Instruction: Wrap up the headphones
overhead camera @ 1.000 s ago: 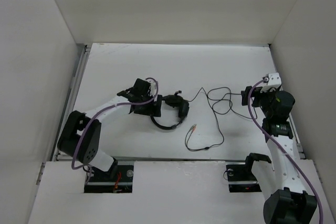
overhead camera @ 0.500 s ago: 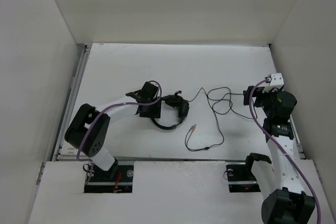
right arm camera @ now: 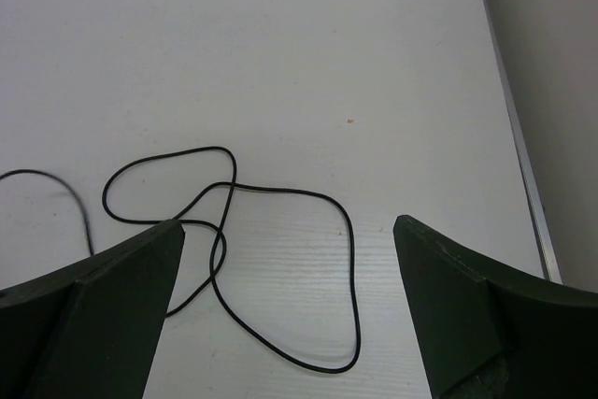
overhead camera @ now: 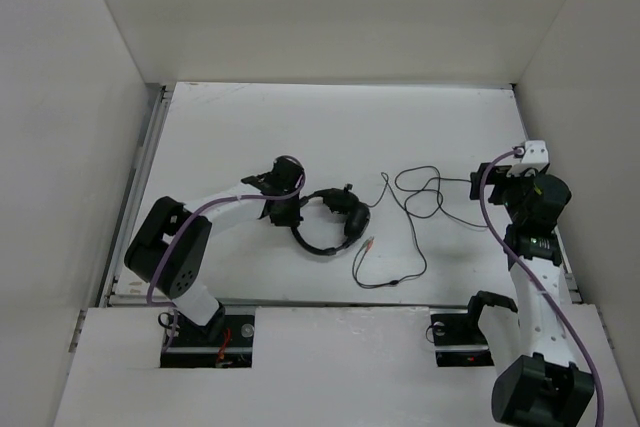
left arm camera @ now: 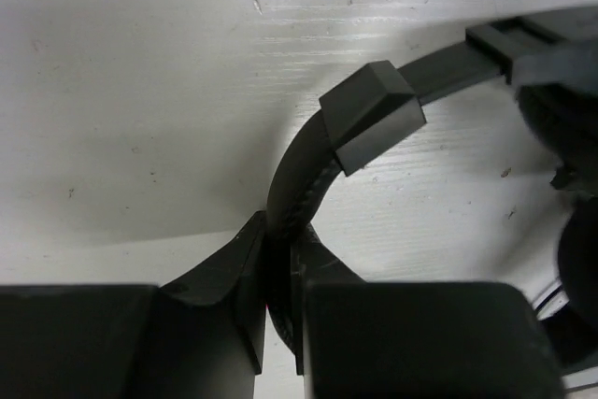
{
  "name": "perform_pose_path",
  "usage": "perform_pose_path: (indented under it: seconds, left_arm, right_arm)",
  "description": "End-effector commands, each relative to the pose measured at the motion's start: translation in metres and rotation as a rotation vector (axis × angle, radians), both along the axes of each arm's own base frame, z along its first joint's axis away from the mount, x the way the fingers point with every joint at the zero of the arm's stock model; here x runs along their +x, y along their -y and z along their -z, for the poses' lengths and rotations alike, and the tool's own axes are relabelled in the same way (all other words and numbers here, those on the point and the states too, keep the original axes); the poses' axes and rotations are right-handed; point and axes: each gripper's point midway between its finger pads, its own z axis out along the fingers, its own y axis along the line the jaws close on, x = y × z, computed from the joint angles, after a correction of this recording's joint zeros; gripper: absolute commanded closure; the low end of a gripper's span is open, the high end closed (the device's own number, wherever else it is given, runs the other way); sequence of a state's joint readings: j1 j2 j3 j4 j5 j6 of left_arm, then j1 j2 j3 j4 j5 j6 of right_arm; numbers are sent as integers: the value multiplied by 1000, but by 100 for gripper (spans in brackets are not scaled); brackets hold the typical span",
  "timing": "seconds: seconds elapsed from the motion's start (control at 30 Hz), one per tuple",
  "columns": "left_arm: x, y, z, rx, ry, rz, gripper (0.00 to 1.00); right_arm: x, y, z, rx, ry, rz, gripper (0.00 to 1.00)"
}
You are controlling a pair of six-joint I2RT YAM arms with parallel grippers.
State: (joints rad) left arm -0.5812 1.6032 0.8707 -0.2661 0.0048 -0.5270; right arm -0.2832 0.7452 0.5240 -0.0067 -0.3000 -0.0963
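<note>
The black headphones (overhead camera: 332, 225) lie on the white table (overhead camera: 230, 127), left of centre, with an ear cup (overhead camera: 355, 219) on the right side. My left gripper (overhead camera: 288, 209) is shut on the thin headband (left arm camera: 304, 179), which is pinched between its two fingers just below a squared slider block (left arm camera: 372, 115). The thin black cable (overhead camera: 420, 199) runs right in loose loops and comes back to the pink/orange plugs (overhead camera: 368, 243). My right gripper (overhead camera: 478, 187) stands wide open above the table at the right. Cable loops (right arm camera: 280, 195) lie under and ahead of it, untouched.
White walls close in the table on the left, back and right. A metal rail (right arm camera: 519, 151) runs along the right edge beside the right arm. The arm bases (overhead camera: 200, 332) sit at the near edge. Purple arm cables (overhead camera: 215, 205) trail along both arms.
My left gripper has closed onto the headband, and the headphones have shifted a little to the right and nearer. The right gripper has drifted slightly right, still open.
</note>
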Motion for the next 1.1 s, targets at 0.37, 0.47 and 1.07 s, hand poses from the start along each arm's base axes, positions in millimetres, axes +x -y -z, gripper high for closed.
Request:
perform_pose_path:
  seconds: [0.37,0.47,1.07]
  left_arm:
    - [101,-19,-88,92,300,62,100]
    - [128,-19,-144,148,466,140,100]
    - [119,-30,-397,151,1073,316,100]
  right_arm:
    - [14,-17,-45,-76,113,-84,0]
    - [26,-43,-71,-145,167,-188,0]
    - [-18,-217,-184,-208,629,-718,0]
